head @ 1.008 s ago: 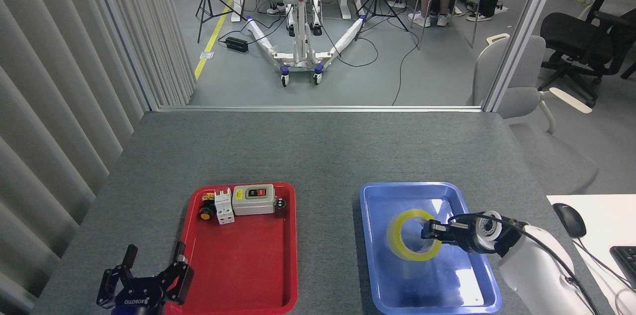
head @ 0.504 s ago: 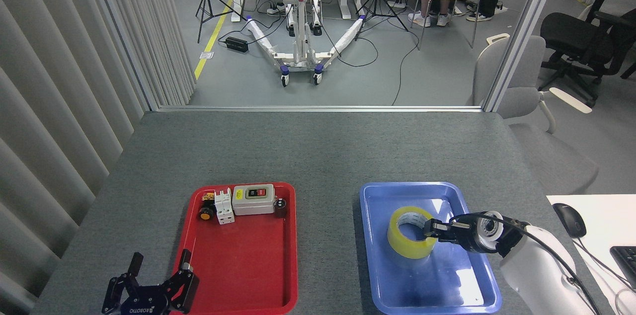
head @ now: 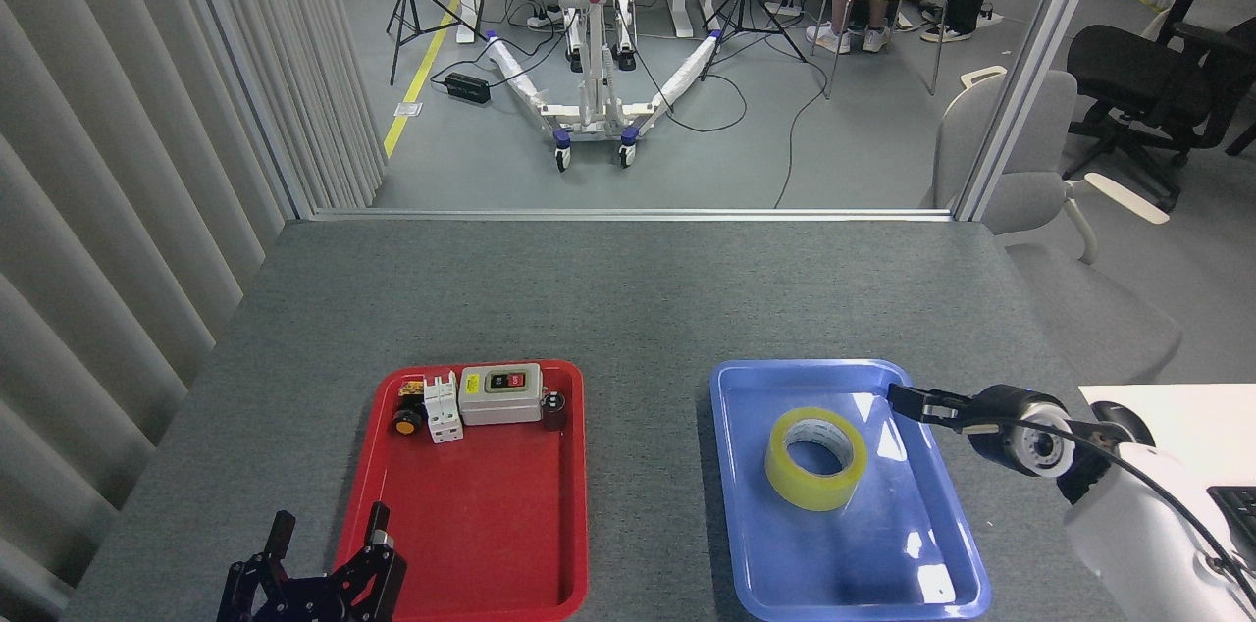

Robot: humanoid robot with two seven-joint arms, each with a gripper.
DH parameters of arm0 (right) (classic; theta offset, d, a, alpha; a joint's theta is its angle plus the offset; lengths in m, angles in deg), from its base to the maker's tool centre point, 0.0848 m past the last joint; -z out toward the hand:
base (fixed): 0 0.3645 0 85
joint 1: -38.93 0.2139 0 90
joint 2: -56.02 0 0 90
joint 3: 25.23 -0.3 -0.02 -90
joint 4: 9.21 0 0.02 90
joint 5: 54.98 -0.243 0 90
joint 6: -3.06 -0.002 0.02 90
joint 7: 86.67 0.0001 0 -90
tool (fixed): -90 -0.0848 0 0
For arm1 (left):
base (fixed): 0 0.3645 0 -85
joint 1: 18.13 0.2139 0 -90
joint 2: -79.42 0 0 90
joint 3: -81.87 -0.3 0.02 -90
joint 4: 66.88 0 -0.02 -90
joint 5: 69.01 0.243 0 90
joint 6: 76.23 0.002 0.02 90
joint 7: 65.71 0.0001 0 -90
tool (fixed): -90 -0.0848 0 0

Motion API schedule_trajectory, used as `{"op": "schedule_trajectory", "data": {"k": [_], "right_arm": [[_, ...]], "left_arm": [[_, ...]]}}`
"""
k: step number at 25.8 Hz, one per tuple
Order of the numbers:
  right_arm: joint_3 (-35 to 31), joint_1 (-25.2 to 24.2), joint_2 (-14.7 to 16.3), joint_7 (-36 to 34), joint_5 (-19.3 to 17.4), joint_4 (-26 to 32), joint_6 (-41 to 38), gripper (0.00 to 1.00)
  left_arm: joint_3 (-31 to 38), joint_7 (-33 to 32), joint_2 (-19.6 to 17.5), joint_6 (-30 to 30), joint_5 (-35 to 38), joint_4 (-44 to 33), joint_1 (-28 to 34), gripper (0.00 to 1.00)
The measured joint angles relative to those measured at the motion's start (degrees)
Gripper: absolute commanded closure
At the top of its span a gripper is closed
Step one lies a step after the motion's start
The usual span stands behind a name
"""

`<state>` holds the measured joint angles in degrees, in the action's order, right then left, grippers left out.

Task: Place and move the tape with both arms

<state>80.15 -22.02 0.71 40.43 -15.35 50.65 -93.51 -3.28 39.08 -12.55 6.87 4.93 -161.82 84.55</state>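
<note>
Progress: the tape [head: 815, 458] is lying flat in the blue tray [head: 746, 544], free of both tools, so I am judging the placing part done; what is left, as I read it, is the move, perhaps across to the red tray [head: 471, 544].

Tape location: it is sitting near the middle of the blue tray, a little toward 12 o'clock, touching only the tray floor.

Tape look: a wide ring of translucent yellow film, with a white printed core showing inside the hole, which is facing up.

Right tool [head: 908, 396]: I am holding it over the tray's 2 o'clock corner, clear of the tape and gripping nothing; I am seeing it edge-on and dark, so I cannot tell how wide its fingers are standing.

Left tool [head: 324, 553]: I am keeping its fingers spread apart and empty at the counter's [head: 628, 308] 7 o'clock corner, just beside the red tray's near left corner.

Red tray contents: a grey switch box [head: 501, 393] and small electrical parts are crowding its 12 o'clock end, leaving the near part bare.
</note>
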Motion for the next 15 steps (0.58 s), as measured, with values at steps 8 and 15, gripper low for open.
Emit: {"op": "schedule_trajectory", "data": {"k": [8,15], "right_arm": [[-25.0,-17.5,-10.0,-23.8,28.3,18.3,-11.0,0.23],[-28.1,-32.6,-13.0,-36.1,33.4,31.2,-6.2,0.01]], "left_arm": [[0.1,0.0,0.4,0.2,0.1,-0.3,0.2,0.00],[0.3,0.0,0.5,0.5,0.0,-0.3,0.1,0.00]]}}
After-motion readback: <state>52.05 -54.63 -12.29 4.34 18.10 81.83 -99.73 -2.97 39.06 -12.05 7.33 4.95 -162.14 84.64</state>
